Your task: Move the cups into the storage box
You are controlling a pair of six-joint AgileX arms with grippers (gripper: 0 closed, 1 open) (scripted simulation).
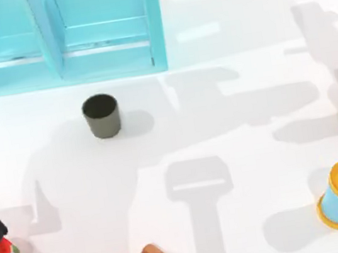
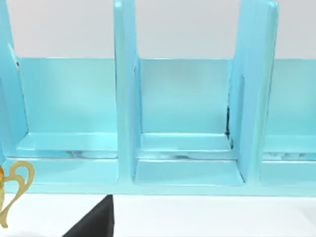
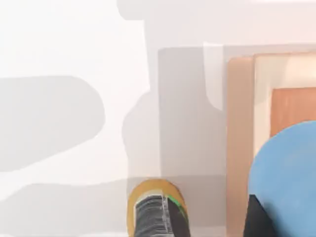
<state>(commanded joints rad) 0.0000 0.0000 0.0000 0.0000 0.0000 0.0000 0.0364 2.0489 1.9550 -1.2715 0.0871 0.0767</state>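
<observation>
Blue cup [image 3: 289, 173] looms close under your right wrist camera, with the brown bottle [image 3: 157, 211] beyond it; whether either claw is wide or clamped, you cannot tell. Olive-grey cup [image 1: 101, 115] stands upright on the table [image 1: 237, 154], just short of the storage box [image 1: 108, 62]. A low carry risks clipping the bottle or a divider, or toppling that cup.

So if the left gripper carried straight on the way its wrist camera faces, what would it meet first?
Probably the large turquoise storage box, around its middle compartment between two upright dividers; how far off is unclear.
</observation>
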